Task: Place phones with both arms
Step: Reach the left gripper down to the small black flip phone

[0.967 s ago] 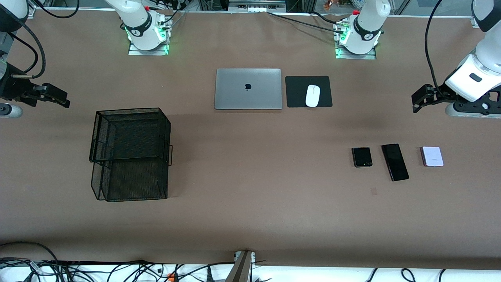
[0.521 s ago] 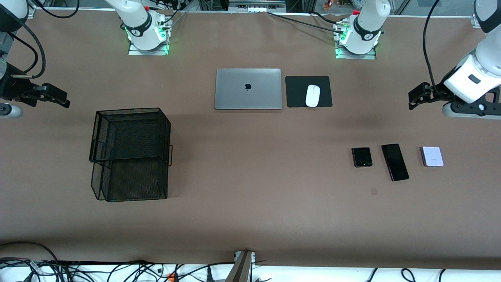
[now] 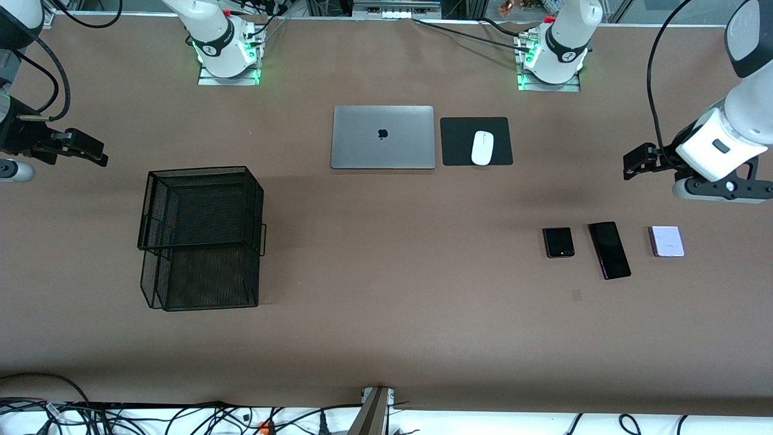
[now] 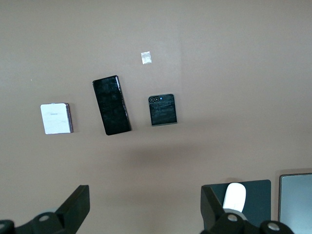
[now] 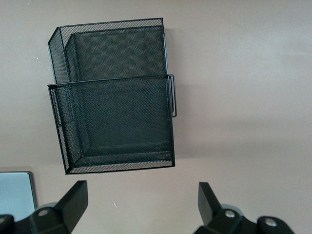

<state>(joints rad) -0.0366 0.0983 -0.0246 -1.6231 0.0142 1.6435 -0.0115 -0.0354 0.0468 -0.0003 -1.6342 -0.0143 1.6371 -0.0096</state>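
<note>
On the matte brown table (image 3: 386,338), a black wire-mesh basket (image 3: 202,235) sits toward the right arm's end. Three flat phones lie apart in a row below the raised left gripper (image 3: 639,162): lilac flip phone, slim black slab (image 3: 609,250), black flip phone (image 3: 558,241). Both the left and right gripper (image 3: 84,148) are released.

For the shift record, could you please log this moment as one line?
phones: three in a row on table, untouched | left hand: open, above table near phones | right hand: open, waiting
</note>
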